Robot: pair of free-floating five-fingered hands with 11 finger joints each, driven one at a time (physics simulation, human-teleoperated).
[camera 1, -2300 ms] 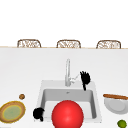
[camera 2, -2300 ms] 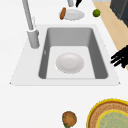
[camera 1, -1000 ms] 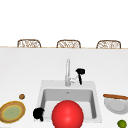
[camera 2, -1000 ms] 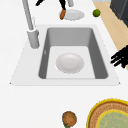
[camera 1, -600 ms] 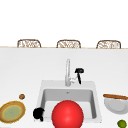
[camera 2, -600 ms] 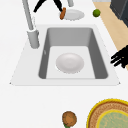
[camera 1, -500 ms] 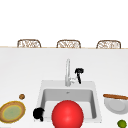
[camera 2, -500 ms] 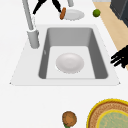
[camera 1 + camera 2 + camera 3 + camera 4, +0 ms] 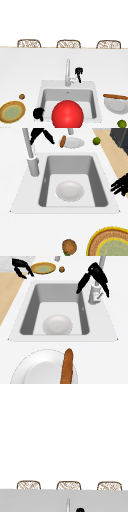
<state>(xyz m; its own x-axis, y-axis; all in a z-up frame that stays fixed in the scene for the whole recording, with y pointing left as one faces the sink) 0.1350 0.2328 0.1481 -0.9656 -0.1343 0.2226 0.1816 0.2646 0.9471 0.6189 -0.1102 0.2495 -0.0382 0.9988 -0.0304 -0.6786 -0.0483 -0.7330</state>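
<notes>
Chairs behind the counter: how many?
3, in a row past the counter's far edge: left chair, middle chair, right chair. Only their backrests show.

red ball, grey sink, green lime

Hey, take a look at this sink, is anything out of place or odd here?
Nothing is spilled or broken. One oddity: a baguette lies across the rim of the white plate right of the sink, overhanging its edge. The white bowl sits upright in the sink, and the right hand hovers by the faucet handle.
</notes>
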